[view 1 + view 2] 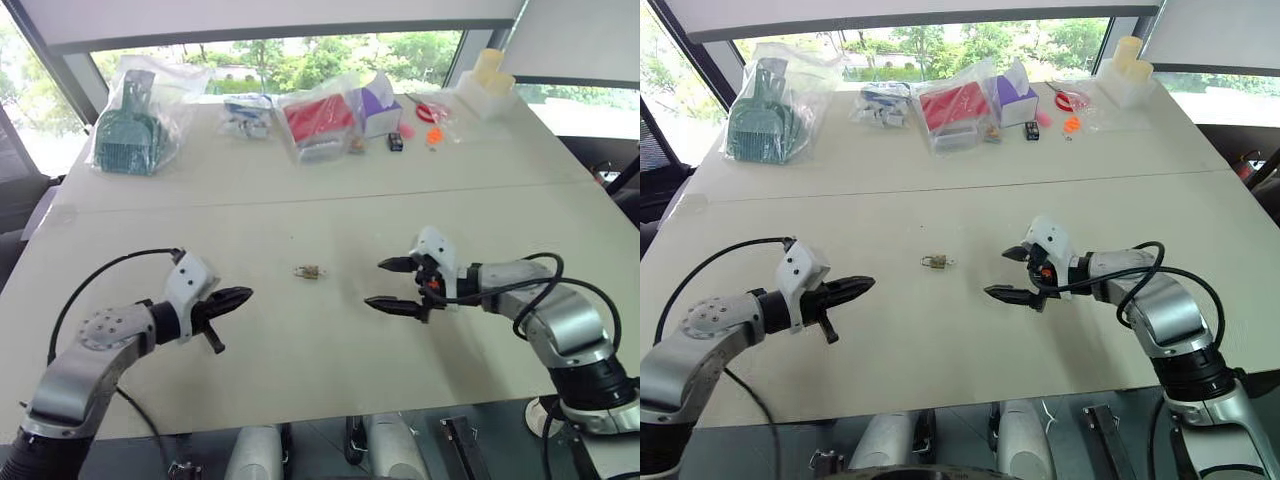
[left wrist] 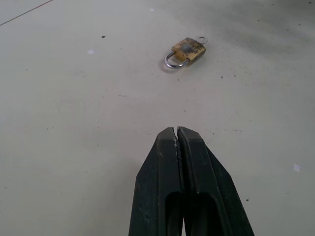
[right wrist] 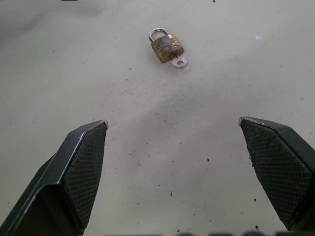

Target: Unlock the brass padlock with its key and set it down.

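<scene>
A pale worktop [image 1: 300,200] is stretching away toward a row of windows with greenery showing behind them. Along its far edge several clear bags are lying: one holding a teal dustpan and brush, one holding something red [image 1: 318,120], beside a purple box [image 1: 378,105] and a few small orange and dark trinkets too small to identify.

In the left eye view, the brass padlock [image 1: 309,271] is lying flat on the bare middle of the worktop, so small that its shackle is barely showing. It is sitting between the two tools and apart from both. The left tool [image 1: 240,296] is hovering with its fingers pressed together and holding nothing. The right tool [image 1: 390,284] is hovering with its fingers spread wide, also empty.

The right eye view is showing the same layout, with the padlock a little nearer the right tool than the left.

In the left wrist view, the closed black fingers [image 2: 197,167] are pointing toward the padlock, which is lying ahead on the worktop. Its silvery shackle is facing this tool, and the key [image 2: 202,40] is sticking out of the far end, mostly hidden behind the body.

In the right wrist view, the two textured pads [image 3: 86,162] are standing far apart, cut off by the frame edges. The padlock is lying ahead between their lines, well clear, with the key's round head facing this tool.
</scene>
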`<state>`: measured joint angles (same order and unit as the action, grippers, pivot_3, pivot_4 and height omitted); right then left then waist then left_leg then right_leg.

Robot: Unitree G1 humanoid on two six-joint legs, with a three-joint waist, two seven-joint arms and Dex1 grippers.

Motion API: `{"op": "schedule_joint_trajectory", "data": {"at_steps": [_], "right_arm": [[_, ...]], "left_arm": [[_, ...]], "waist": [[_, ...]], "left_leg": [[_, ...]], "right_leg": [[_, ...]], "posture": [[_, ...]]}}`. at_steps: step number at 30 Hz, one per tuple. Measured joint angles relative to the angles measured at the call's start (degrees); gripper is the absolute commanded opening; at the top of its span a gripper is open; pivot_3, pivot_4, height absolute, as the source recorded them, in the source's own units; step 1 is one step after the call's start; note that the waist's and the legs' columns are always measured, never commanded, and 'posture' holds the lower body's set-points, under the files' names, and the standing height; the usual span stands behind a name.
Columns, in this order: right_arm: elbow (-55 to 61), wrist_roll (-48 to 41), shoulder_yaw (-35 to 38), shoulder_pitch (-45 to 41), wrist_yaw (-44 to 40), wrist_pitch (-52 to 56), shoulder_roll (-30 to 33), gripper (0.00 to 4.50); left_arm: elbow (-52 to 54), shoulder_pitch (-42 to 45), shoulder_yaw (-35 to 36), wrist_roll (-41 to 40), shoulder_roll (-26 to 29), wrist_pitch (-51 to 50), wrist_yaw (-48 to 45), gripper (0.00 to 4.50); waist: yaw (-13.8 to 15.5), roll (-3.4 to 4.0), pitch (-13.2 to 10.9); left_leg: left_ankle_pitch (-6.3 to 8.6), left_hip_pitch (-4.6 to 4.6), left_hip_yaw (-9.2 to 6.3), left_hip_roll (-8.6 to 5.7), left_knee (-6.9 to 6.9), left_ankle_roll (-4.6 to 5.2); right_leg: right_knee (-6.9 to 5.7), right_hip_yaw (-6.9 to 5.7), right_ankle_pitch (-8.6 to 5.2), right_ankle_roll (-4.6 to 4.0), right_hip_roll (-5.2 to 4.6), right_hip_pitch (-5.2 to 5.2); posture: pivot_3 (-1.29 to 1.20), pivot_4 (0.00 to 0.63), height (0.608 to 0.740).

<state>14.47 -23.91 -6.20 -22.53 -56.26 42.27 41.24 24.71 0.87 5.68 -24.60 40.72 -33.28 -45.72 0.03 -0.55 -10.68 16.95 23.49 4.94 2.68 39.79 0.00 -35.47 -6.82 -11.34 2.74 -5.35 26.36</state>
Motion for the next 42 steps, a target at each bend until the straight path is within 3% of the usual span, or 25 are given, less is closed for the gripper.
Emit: {"op": "schedule_joint_trajectory", "data": {"at_steps": [22, 32, 35, 42], "right_arm": [[-1.0, 0.5, -2.1, -4.0, -2.4, -3.8, -0.5, 4.42], [0.7, 0.0, -2.1, -4.4, -2.0, -2.3, -1.3, 4.42], [0.7, 0.0, -2.1, -4.4, -1.9, -2.0, -1.4, 4.5], [4.0, 0.1, -2.1, -2.0, -0.4, -1.2, -1.0, 4.5]], "left_arm": [[1.4, -2.8, 5.1, -4.8, 6.0, 0.1, -5.6, 0.0], [-1.9, 1.9, 4.1, -5.6, 9.3, 2.0, -12.0, 0.0], [-5.1, 4.3, 1.3, -3.4, 9.6, 4.9, -14.2, 0.83], [-18.7, 14.4, -7.9, 4.2, 6.5, 16.5, -20.0, 3.38]], "waist": [[0.7, 0.02, 0.0], [0.7, 0.03, 0.0], [0.8, 0.03, 0.0], [0.8, 0.03, 0.0]], "left_leg": [[0.0, 0.0, 0.02, 0.0, -0.04, 0.0], [-0.01, -0.01, 0.04, -0.03, -0.03, -0.01], [-0.01, -0.02, 0.04, -0.03, -0.03, -0.01], [-0.01, -0.01, 0.1, -0.08, -0.03, -0.01]], "right_leg": [[0.02, -0.01, 0.06, -0.04, 0.03, 0.0], [0.02, -0.01, 0.1, -0.04, 0.08, 0.0], [0.01, -0.01, 0.09, -0.06, 0.08, -0.02], [0.02, 0.0, 0.26, 0.0, 0.08, -0.02]], "posture": [[0.0, 0.15, 0.74], [0.0, 0.15, 0.74], [0.0, 0.15, 0.74], [0.0, 0.15, 0.74]]}}
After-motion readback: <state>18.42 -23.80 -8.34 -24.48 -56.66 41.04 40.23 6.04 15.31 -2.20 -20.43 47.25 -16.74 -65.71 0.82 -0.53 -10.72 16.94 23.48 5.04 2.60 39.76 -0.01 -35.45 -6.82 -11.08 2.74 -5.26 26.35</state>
